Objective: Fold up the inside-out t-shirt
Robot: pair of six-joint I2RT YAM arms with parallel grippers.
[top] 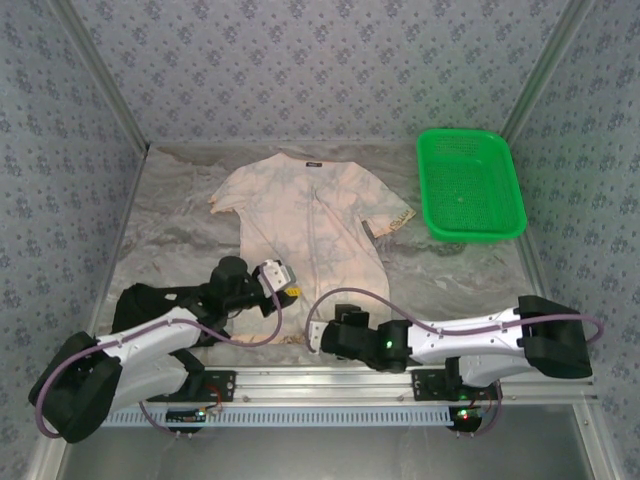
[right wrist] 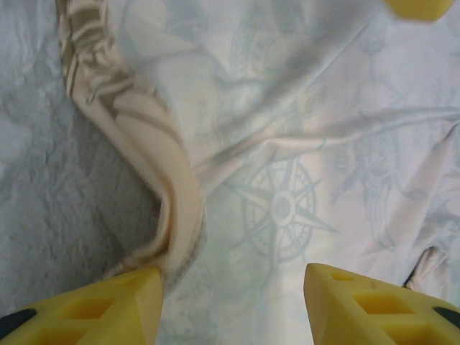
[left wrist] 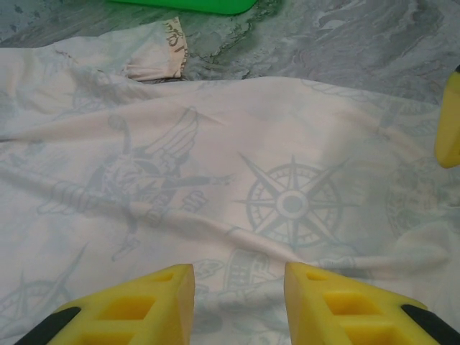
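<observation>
From above, the shirt (top: 310,220) lies flat in the middle of the worktop (top: 170,230), pale reverse up, with faint print showing through. Its long axis runs far to near. The collar, with a dark label (top: 312,163), points to the far edge, and the hem lies by the near edge, where the left gripper (top: 288,288) and right gripper (top: 318,335) sit. One sleeve (top: 392,222) has its cuff turned back, showing darker print, near a green basket (top: 475,236) in the far right corner. The worktop is grey and marbled, enclosed by patterned blue-grey walls (top: 320,70).

Left wrist: the left gripper (left wrist: 239,277) is over a compass drawing, fingers apart, pinching nothing.

Right wrist: the right gripper (right wrist: 233,277) is spread wide over another compass. A raised tan fold of the shirt's edge passes beneath one finger (right wrist: 129,302).
</observation>
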